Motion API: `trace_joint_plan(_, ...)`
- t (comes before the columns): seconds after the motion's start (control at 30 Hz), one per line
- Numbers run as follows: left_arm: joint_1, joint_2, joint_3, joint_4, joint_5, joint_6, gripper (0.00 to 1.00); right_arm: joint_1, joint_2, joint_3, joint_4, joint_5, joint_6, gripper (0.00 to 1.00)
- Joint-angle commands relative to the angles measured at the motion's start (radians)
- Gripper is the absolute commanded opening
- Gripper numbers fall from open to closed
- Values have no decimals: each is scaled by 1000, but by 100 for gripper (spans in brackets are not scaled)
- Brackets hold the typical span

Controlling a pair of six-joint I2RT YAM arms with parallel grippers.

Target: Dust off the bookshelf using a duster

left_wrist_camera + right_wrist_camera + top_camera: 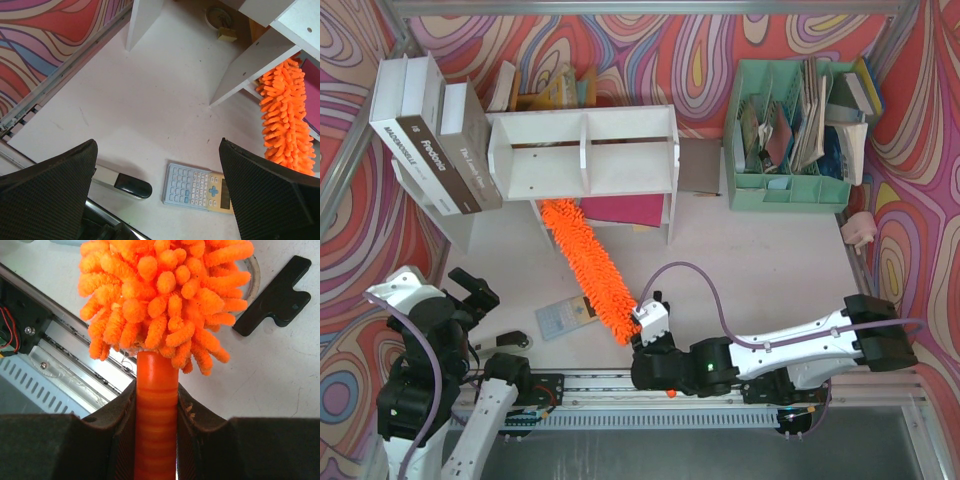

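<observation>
The right gripper [156, 440] is clamped on the duster's [590, 265] smooth, ribbed orange plastic handle [156, 405], well in front of the bookshelf [585, 150]. The left gripper [472, 293] hangs with its jaws spread wide and nothing between them, in front of the bookshelf's left end. A flat rectangular calculator [563, 317] lies between them on the white table [750, 240]. The duster's fluffy, nubbly microfibre head slants away to the left, its tip under the bookshelf's left compartment beside a flat magenta sheet [625, 210]. The bookshelf is white painted board, split by a divider. To its right, a mint-green slotted organizer [790, 190] holds upright papers and booklets.
</observation>
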Motion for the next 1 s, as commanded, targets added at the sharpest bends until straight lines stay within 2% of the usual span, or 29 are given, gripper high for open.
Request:
trace_joint_plan(0.0, 7, 13, -13, 11, 2, 16, 98, 21, -24, 49, 25, 53, -31, 0)
trace_joint_plan(0.23, 7, 13, -13, 10, 0, 16, 98, 50, -99, 79, -8, 92, -72, 0)
trace_joint_plan(0.57, 8, 14, -13, 11, 2, 16, 98, 50, -21, -1, -13, 62, 14, 0)
trace_joint_plan(0.97, 10, 15, -13, 12, 4, 18, 98, 51, -122, 100, -36, 132, -89, 0)
